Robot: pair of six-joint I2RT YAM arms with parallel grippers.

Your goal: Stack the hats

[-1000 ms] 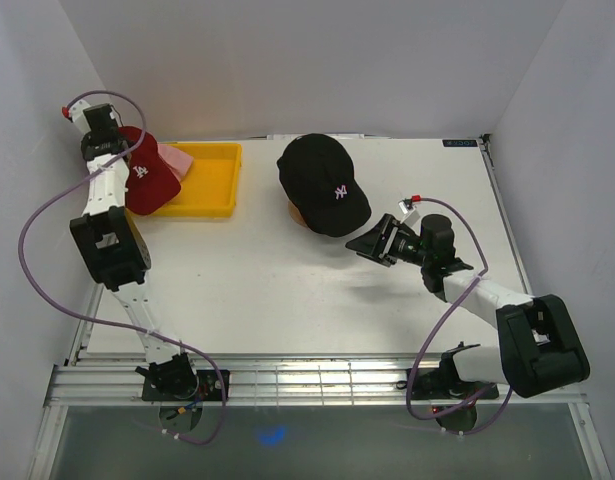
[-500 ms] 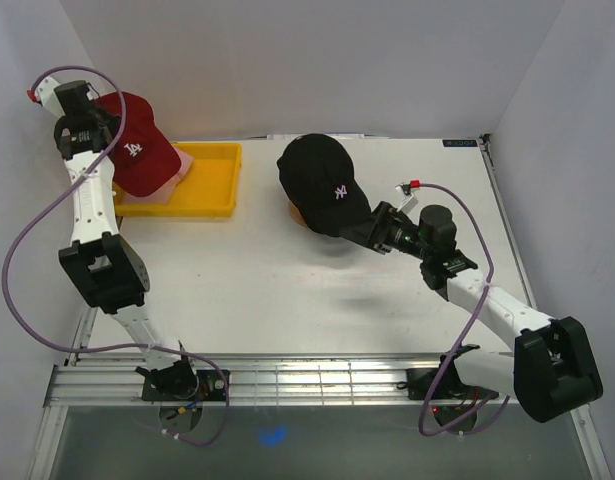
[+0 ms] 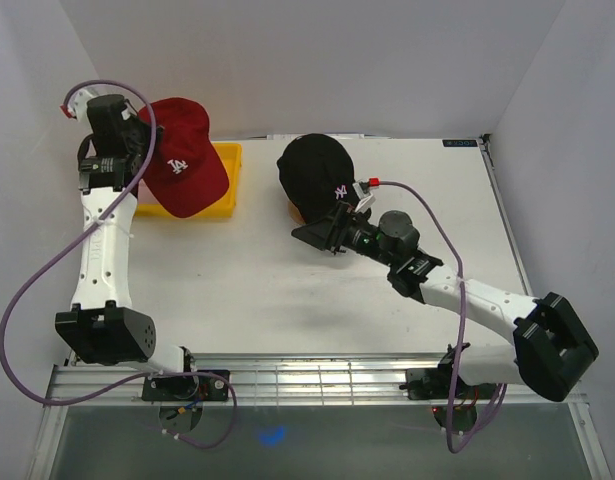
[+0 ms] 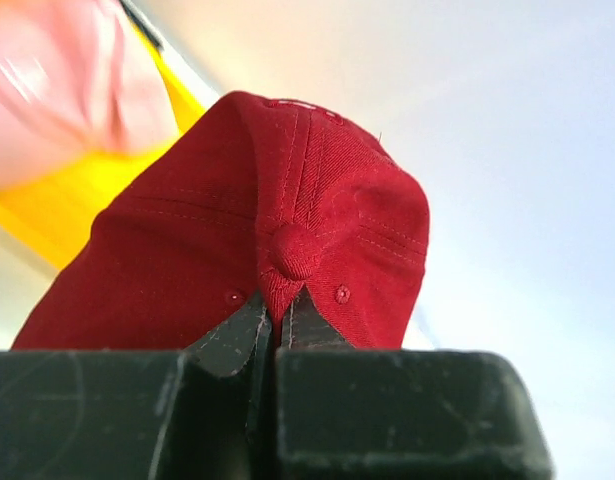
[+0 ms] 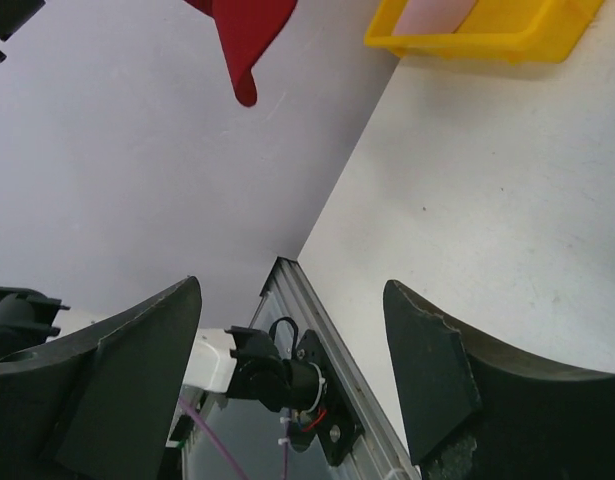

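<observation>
Since the earlier views the left arm had swung the red hat (image 3: 187,155) up and inward from the left wall; it hung in the air above the yellow tray (image 3: 230,185), covering all but the tray's right end from the overhead camera; the right arm had reached forward and to the left, and its jaws had spread a little wider. The left gripper (image 4: 277,315) was clamped on the red hat at the crown, its two fingers (image 4: 232,335) pressed together on a pinch of fabric just beside the top button; the hat's white logo faced the overhead camera. In the left wrist view a blurred pink hat (image 4: 47,90) lay in the tray beyond the red one. The black hat (image 3: 312,175) sat at the far middle of the table (image 3: 237,290) on a wooden stand (image 3: 294,212), of which only a sliver showed at the hat's near edge; its brim and white logo pointed toward the right arm. The right gripper (image 3: 322,232) was just beside that brim on the near side; whether it touched the hat I could not tell; its fingers (image 5: 137,370) stood wide apart with nothing between them, bare table and the far-off tray were among the things in its own view.
</observation>
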